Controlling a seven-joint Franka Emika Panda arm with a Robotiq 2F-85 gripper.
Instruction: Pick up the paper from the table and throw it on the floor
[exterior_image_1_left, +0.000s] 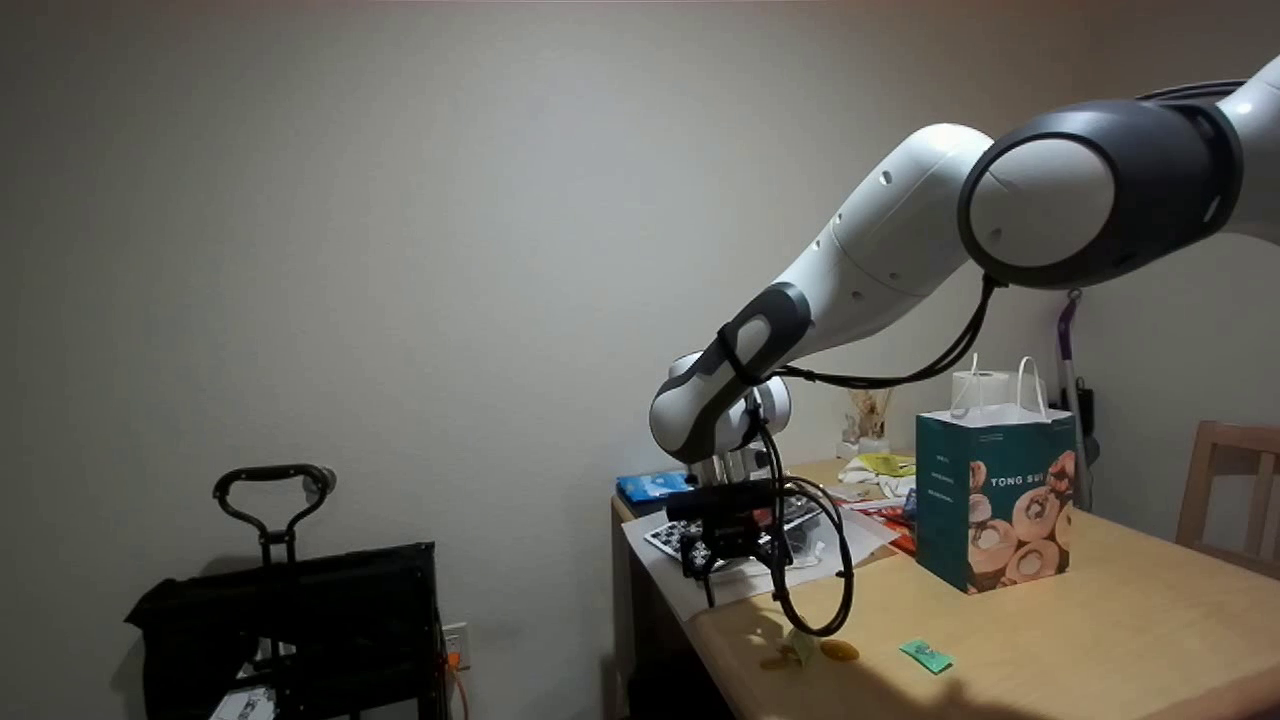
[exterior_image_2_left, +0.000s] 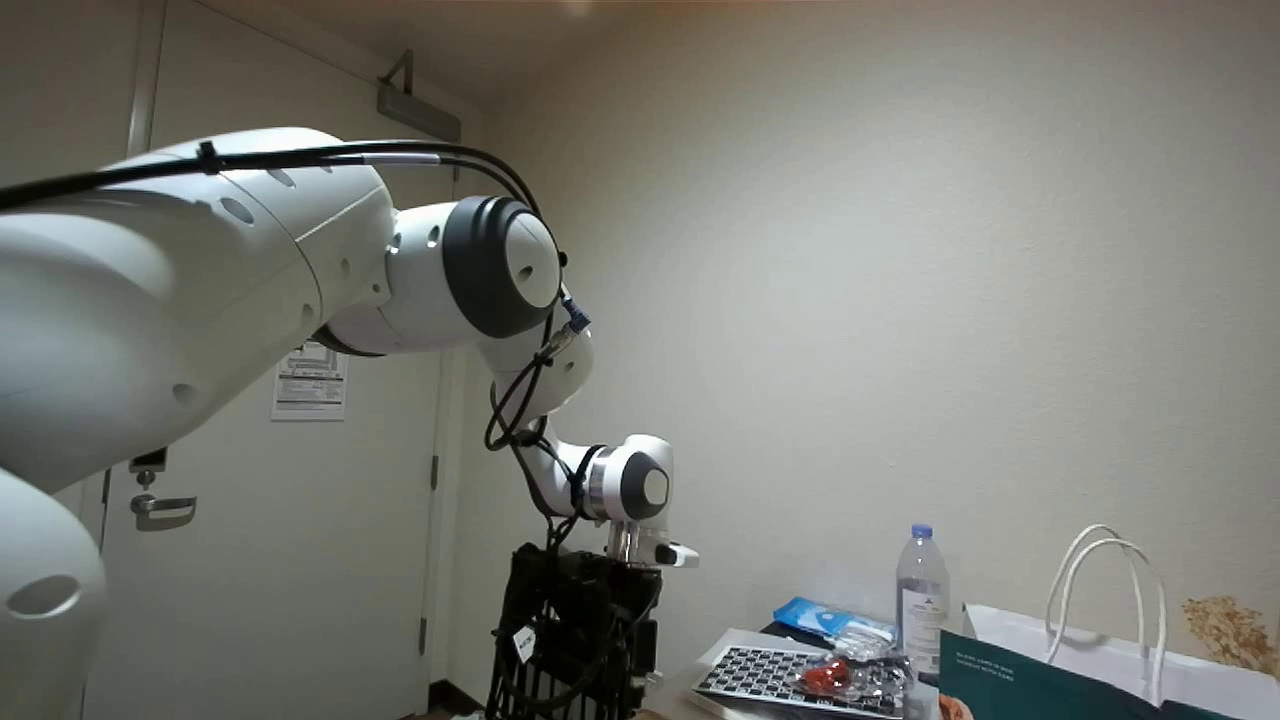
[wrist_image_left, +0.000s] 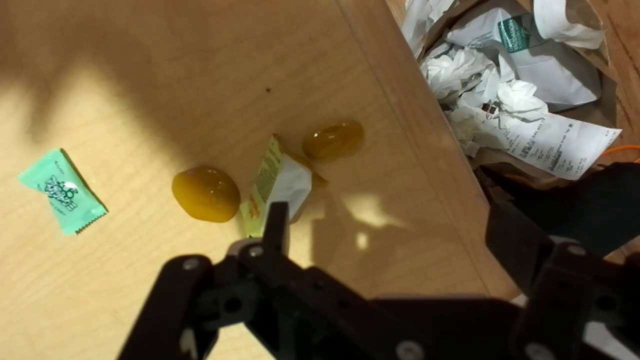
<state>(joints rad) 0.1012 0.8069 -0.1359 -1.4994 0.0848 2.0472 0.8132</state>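
While pincer gapes, paper sits creased, yellow-green, white.

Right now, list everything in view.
Table: one, pale tan, below arm
Glossy lumps: two, amber, on table
Folded wrapper: one, yellow-white, between lumps
Candy packet: one, mint, on table
Tong Sui bag: one, teal, on table
Patterned panel: one, black-white, on white sheet
Water bottle: one, clear, near panel
Other clutter: uncounted, mixed, on table
Paper-filled bag: one, brown, beside table
Folding wagon: one, black, by wall
Chair: one, brown, behind table
Door: one, pale, behind arm
Arm: one, white-grey, above table
Gripper: one, black, above table
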